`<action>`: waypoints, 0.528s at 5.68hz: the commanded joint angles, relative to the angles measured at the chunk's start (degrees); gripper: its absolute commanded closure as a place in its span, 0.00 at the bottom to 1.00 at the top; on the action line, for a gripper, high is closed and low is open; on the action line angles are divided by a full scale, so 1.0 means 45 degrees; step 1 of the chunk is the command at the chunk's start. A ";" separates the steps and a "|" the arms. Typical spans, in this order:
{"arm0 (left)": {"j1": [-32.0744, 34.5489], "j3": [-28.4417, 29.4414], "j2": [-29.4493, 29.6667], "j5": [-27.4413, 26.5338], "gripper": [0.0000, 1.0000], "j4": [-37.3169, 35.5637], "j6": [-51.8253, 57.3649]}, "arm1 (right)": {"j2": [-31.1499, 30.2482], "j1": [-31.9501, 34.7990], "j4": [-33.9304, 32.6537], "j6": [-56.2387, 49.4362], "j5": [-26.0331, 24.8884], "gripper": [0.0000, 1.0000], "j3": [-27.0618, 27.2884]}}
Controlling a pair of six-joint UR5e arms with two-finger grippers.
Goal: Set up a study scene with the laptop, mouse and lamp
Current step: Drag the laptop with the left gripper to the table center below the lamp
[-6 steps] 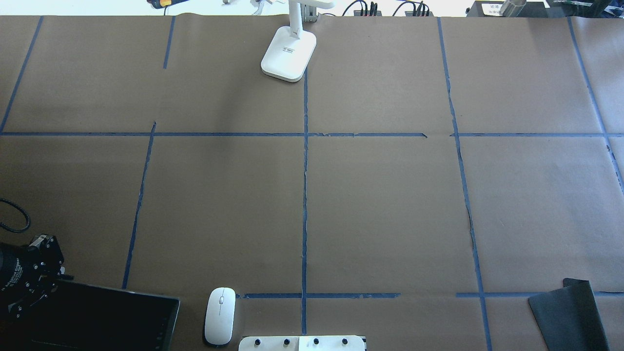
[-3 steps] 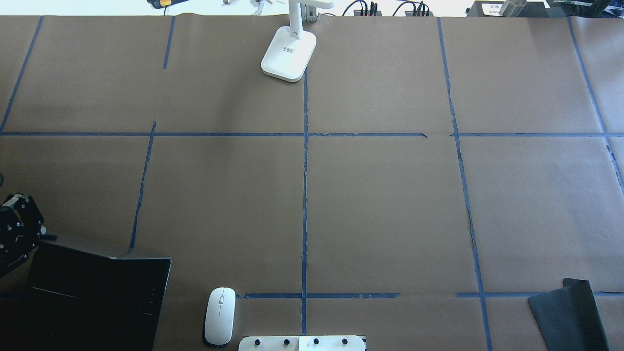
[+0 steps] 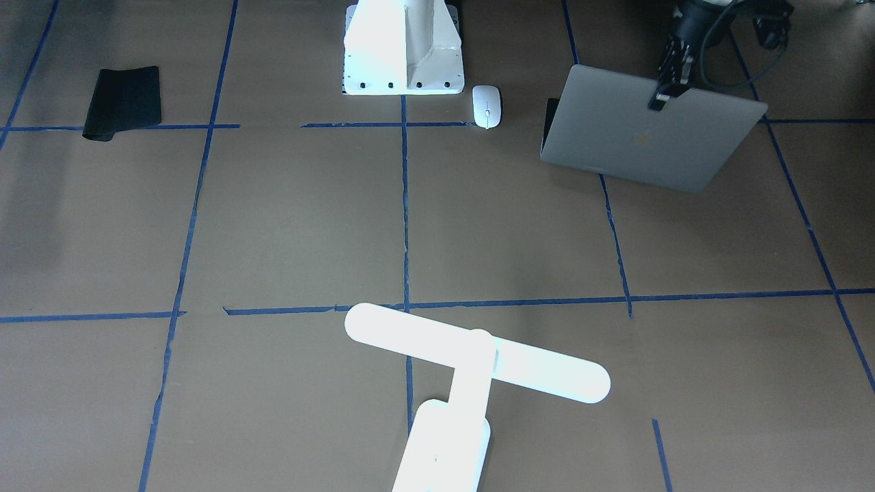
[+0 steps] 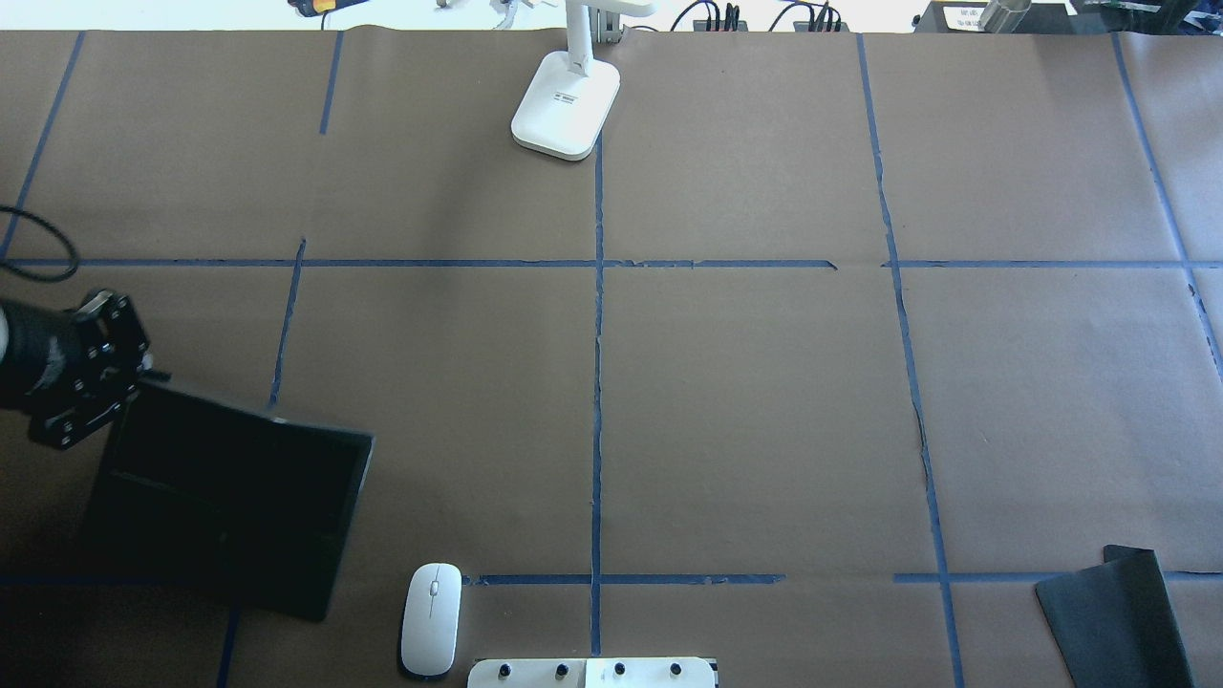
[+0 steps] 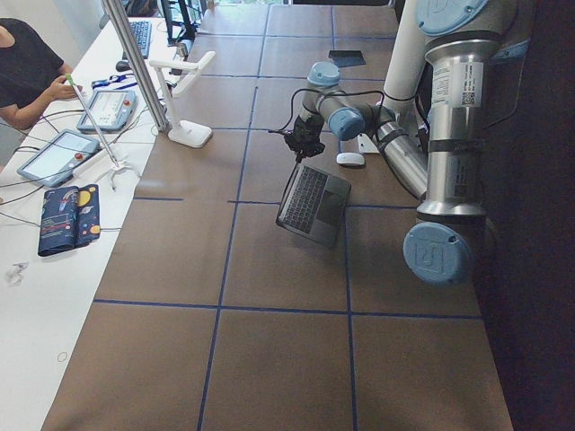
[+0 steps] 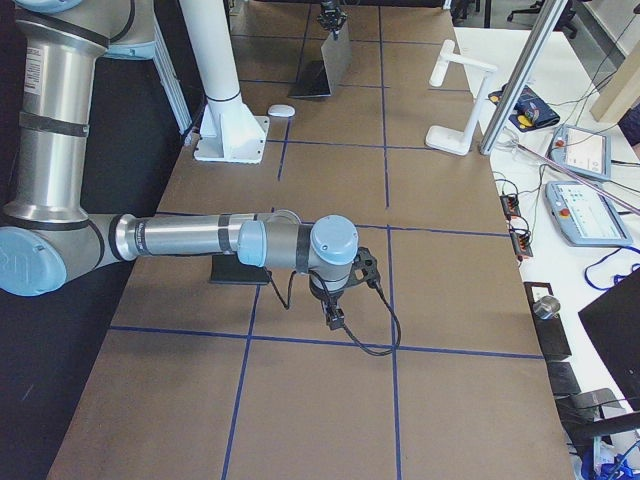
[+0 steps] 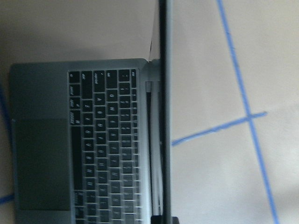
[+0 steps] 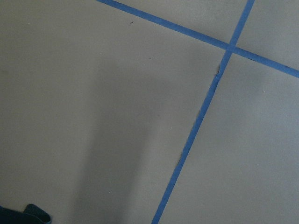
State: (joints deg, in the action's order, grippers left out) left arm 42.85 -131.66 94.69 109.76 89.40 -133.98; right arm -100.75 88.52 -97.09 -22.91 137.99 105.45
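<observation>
Laptop [image 4: 229, 497] has shifted away from the robot and swung round since the last look. The left gripper [image 3: 660, 101] went with it, jaws clenched on the lid's top edge. It hangs open above the tabletop's [image 4: 764, 401] near-left part, mouse [image 4: 431, 618] nearby, lamp [image 3: 476, 359] far across. Placement looks under way. Right gripper [image 6: 333, 318]: its jaws stand wide open.

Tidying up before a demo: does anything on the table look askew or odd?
The slim grey metal laptop hangs open, skewed to the blue tape grid, its lid edge pinched by the left hand. The black rectangular mat has a curled edge.
</observation>
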 commanded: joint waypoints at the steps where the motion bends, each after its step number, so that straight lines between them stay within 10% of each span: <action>1: 0.0086 0.2408 0.4057 0.0003 1.00 -0.1463 -0.0031 | 0.0006 -0.0062 0.0013 0.0071 0.0057 0.00 -0.0054; 3: 0.0008 0.4830 0.6875 0.0023 1.00 -0.1624 -0.0245 | -0.0014 -0.0062 0.0013 0.0091 0.0892 0.00 -0.0519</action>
State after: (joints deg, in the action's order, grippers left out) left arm 42.99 -115.21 119.62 109.81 82.39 -134.63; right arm -100.79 88.25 -97.03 -22.50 140.08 104.34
